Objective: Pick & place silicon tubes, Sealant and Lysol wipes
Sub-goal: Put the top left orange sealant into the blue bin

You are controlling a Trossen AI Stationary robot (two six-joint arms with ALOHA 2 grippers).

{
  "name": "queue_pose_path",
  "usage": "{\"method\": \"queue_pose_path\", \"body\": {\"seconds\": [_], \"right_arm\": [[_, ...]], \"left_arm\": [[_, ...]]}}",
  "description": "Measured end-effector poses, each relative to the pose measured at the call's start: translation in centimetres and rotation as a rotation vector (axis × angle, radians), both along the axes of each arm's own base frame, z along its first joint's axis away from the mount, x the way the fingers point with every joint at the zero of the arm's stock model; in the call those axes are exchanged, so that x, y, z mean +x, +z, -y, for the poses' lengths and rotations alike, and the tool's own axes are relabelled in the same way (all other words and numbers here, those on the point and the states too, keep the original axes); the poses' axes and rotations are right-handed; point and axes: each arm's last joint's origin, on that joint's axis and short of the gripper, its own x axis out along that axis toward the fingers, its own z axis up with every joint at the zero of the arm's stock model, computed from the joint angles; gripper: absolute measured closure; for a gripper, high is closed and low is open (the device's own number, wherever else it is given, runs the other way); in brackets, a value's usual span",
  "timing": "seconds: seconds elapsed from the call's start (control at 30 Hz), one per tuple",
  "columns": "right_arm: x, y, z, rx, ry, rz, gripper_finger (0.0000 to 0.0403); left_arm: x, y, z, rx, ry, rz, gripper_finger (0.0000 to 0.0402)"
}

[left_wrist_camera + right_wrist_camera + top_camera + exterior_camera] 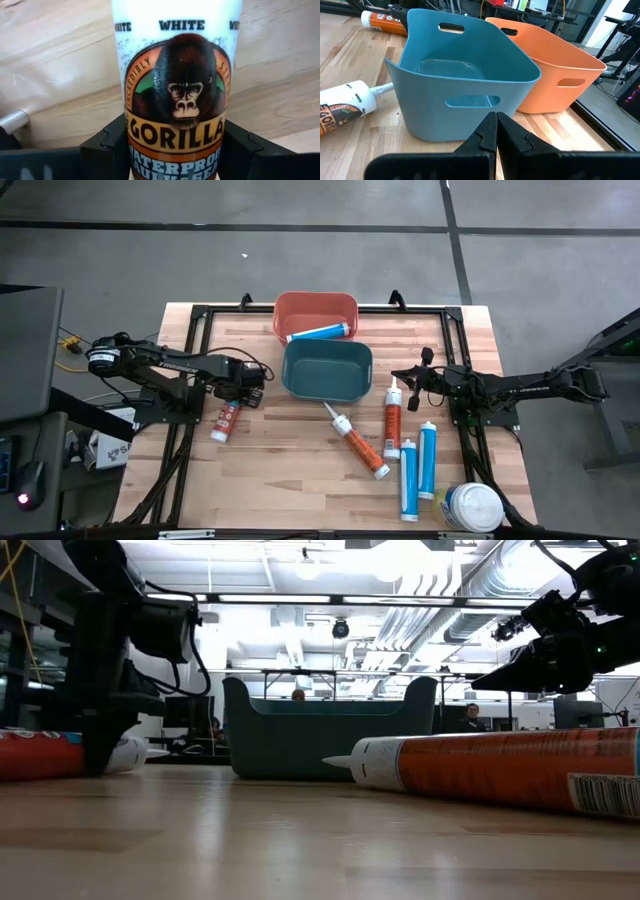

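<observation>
Evenly lit from overhead; soft, short shadows on the pale wooden desk (pixel 300 470). Strong glare from bright ceiling light strips (pixel 330 598) in low view, foreground desk blurred. Close white-and-orange sealant tube (pixel 176 90) slightly soft, overexposed at its white end.

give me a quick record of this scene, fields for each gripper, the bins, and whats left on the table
left gripper: around the Gorilla sealant tube lying on the table
right gripper: shut, empty, raised beside the teal bin
teal bin: empty
orange bin: holds one blue tube
loose on table: two orange tubes, two blue tubes, Lysol wipes
</observation>
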Motion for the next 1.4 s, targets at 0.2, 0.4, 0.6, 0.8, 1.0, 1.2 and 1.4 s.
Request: {"method": "queue_pose_path", "body": {"seconds": [0.2,0.4,0.6,0.8,1.0,1.2,1.4], "right_arm": [[0.0,0.0,0.0,0.0,0.0,0.0,0.0402],[0.0,0.0,0.0,0.0,0.0,0.0,0.0402],[0.0,0.0,0.0,0.0,0.0,0.0,0.0402],[0.0,0.0,0.0,0.0,0.0,0.0,0.0402],[0.0,0.0,0.0,0.0,0.0,0.0,0.0402],[0.0,0.0,0.0,0.0,0.0,0.0,0.0402],[0.0,0.0,0.0,0.0,0.0,0.0,0.0402]], "left_arm": [[-0.5,0.9,0.0,0.011,-0.001,0.031,0.0211],[-0.9,1.9,0.4,0.069,-0.037,0.078,0.0214],[-1.3,3.1,1.1,0.155,-0.132,0.147,0.0214],[-1.5,4.4,1.5,0.257,-0.166,0.26,0.0215],[-1.8,5.8,1.9,0.347,-0.205,0.377,0.0216],[-1.6,6.9,2.3,0.464,-0.288,0.491,0.0216],[-0.6,7.8,2.2,0.592,-0.378,0.564,0.0216]]}}
